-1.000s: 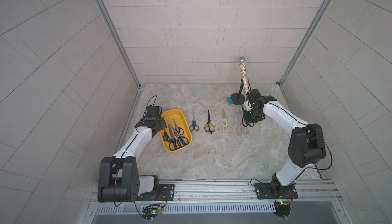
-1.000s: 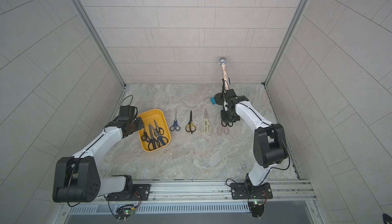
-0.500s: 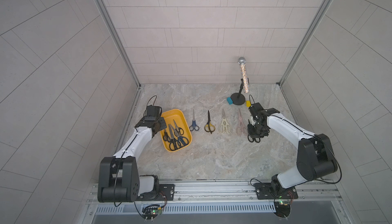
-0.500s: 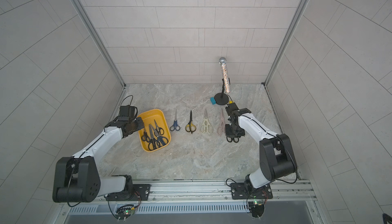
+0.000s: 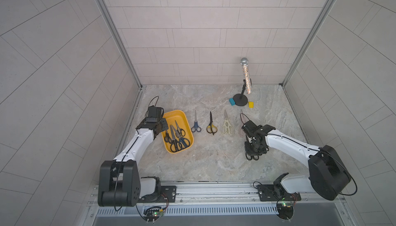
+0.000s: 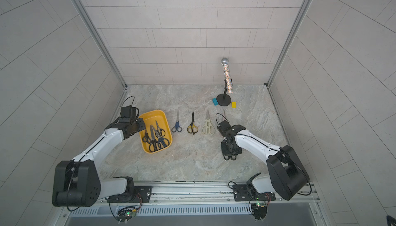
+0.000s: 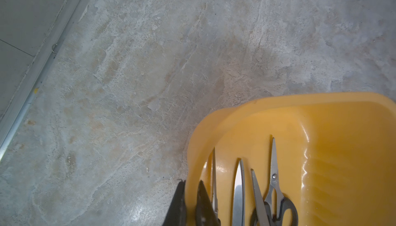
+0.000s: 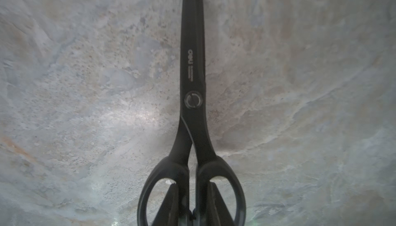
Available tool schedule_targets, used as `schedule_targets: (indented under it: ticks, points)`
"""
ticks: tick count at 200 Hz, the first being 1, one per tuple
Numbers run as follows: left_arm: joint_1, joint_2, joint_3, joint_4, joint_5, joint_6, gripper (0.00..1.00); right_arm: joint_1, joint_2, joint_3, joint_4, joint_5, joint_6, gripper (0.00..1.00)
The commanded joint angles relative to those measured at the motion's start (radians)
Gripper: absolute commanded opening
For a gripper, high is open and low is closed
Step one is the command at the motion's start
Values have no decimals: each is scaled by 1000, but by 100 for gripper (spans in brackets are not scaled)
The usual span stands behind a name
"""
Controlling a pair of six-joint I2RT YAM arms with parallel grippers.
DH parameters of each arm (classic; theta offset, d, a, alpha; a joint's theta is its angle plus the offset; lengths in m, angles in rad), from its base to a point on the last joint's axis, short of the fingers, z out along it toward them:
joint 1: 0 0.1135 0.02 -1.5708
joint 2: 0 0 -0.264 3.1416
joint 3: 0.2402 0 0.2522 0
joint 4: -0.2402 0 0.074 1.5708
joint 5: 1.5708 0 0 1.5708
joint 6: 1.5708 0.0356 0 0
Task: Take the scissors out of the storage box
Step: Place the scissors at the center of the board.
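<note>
Gripping the side wall of the storage box, the left gripper has its jaws drawn narrow, one finger inside the yellow rim and one outside. The box sits at about 9 o'clock on the marble table and holds several scissors, their blades pointing roughly to 12 o'clock. From the box toward 3 o'clock a row lies on the table: blue-handled scissors, black-and-yellow scissors, cream shears and pink shears, the last partly hidden by the right arm. At about 4 o'clock the right gripper is closed on the all-black scissors between their handle loops, blades together; whether they touch the table I cannot tell. At 1 o'clock stands a microphone with a blue block and a yellow block beside its base.
</note>
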Motion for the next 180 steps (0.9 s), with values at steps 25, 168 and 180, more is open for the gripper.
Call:
schedule_targets:
  ticks: [25, 168, 180]
  points:
    - [2, -50, -31, 34, -38, 43, 0, 28, -16, -56, 74, -22, 63, 3]
    - [2, -63, -39, 34, -32, 42, 0, 42, -97, 22, -8, 18, 60, 42]
    - [2, -65, -39, 34, -33, 41, 0, 44, -122, 75, -41, 24, 50, 43]
